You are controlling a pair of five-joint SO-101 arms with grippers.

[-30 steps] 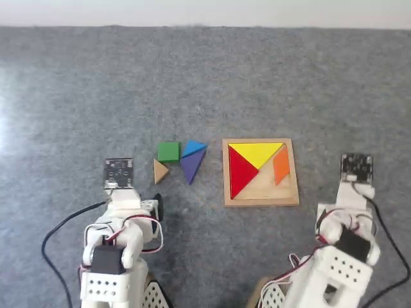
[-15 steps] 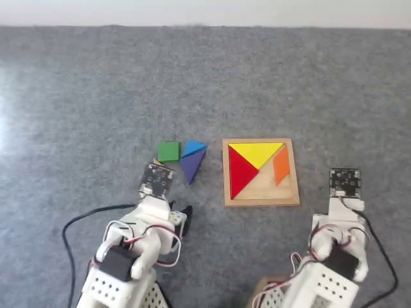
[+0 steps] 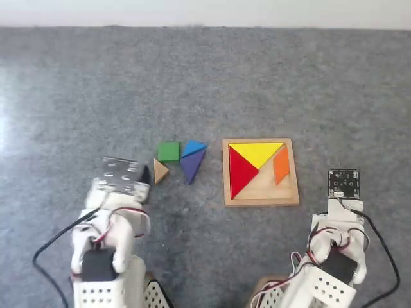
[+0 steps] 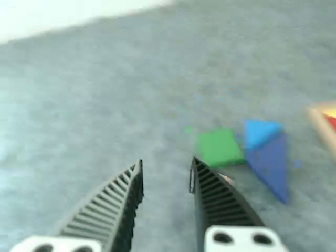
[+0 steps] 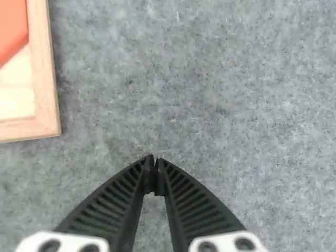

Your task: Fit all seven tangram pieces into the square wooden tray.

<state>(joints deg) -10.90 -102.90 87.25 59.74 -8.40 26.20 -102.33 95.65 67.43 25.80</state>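
The square wooden tray (image 3: pixel 293 192) holds a yellow triangle (image 3: pixel 255 153), a red triangle (image 3: pixel 240 171) and an orange parallelogram (image 3: pixel 281 165). Left of it on the carpet lie a green square (image 3: pixel 168 151), a blue triangle (image 3: pixel 192 148), a purple triangle (image 3: pixel 191 165) and a tan triangle (image 3: pixel 160 171). My left gripper (image 4: pixel 167 165) is open, just short of the green square (image 4: pixel 220 147), with the tan triangle (image 4: pixel 227 179) peeking past one finger. My right gripper (image 5: pixel 152 160) is shut over bare carpet beside the tray's corner (image 5: pixel 44 79).
Grey carpet covers the table. The left arm (image 3: pixel 119 186) stands near the tan triangle; the right arm (image 3: pixel 343 186) stands off the tray's near right corner. The tray has bare wood (image 3: pixel 270 186) along its near side.
The left arm swung right over the tan triangle, then back left, so the triangle shows again. The right arm drew back slightly toward the near edge.
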